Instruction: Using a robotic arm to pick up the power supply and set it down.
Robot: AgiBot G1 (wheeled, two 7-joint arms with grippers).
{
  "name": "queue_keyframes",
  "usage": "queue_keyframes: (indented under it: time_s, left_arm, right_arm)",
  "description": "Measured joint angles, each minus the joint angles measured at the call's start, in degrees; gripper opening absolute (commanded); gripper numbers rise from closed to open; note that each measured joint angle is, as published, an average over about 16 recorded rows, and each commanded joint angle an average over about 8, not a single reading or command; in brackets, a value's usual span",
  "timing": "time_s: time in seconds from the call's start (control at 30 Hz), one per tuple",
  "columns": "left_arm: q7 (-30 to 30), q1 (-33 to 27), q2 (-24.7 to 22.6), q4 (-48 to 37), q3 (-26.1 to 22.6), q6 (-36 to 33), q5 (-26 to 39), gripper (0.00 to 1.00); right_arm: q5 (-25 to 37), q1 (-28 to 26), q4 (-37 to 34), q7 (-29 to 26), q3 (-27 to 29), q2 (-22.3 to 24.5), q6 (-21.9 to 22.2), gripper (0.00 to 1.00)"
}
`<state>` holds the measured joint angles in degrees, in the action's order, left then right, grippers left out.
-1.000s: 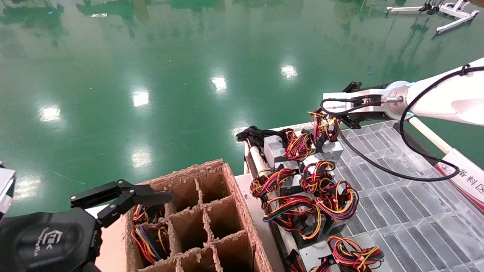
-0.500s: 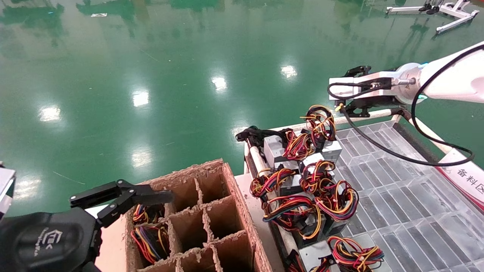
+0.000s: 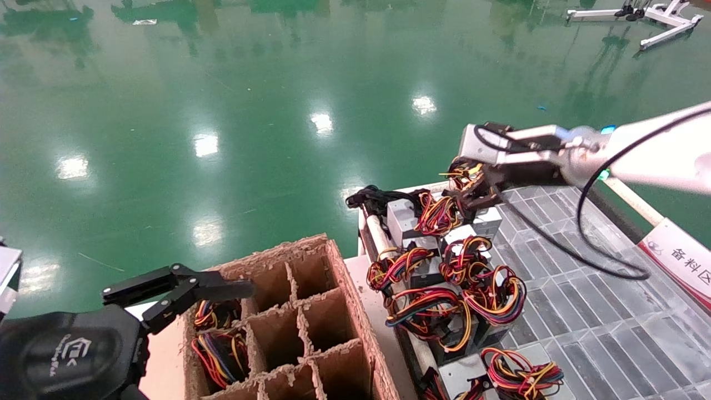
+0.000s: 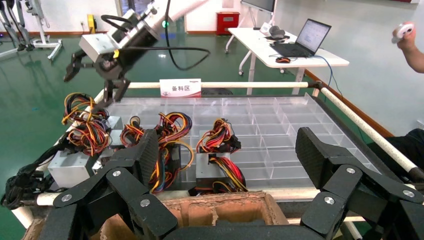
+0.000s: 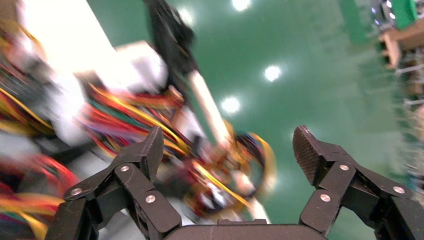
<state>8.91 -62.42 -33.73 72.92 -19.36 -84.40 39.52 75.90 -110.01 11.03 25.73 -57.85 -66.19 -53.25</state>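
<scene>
The left gripper (image 3: 183, 291) is parked with fingers wide over the cardboard divider box (image 3: 311, 311). The right gripper (image 3: 477, 191), fingers spread wide and empty, hangs just above the power supply (image 3: 489, 219), at the far row. It should probably drop straight, so the fingers straddle the grey case, not the wires (image 3: 439, 214). Beyond the fingers: clear tray tabletop (image 3: 583, 311), glossy green floor (image 3: 250, 111).

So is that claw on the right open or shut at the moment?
Open. In the right wrist view the right gripper has its two black fingers spread wide, nothing between them, over the wired power supplies.
</scene>
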Motion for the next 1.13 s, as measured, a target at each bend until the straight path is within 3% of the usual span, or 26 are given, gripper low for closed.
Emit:
queue_keyframes:
  time_s: [0.9,1.13]
  left_arm:
    - [0.0,0.0,0.0,0.0,0.0,0.0,0.0,1.00]
    - [0.0,0.0,0.0,0.0,0.0,0.0,0.0,1.00]
  right_arm:
    - [-18.2,26.0,33.5,-19.6,22.4,16.7,-17.4,1.00]
    - [-20.6,29.3,37.9,-22.1,25.3,18.9,-19.6,1.00]
